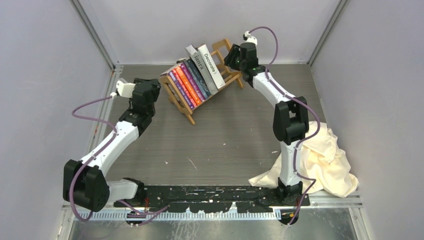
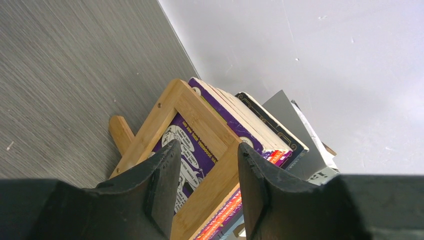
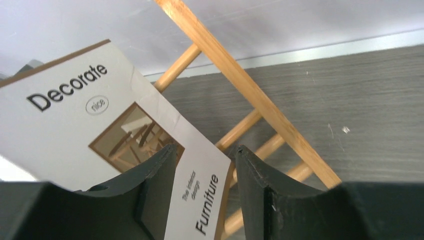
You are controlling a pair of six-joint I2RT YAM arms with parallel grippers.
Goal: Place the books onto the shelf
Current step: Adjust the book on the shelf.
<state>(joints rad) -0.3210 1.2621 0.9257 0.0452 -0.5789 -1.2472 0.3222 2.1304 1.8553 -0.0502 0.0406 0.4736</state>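
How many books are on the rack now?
8, all in the rack: six paperbacks at the left end, then a grey book, then a white book. A thin one could be hidden.

the white book [image 3: 60, 135] cover reads "decorate", "nice", "furniture"

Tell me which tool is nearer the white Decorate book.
Right. The right tool sits at the Decorate book; the left tool is just short of the shelf's opposite end frame, by the purple book.
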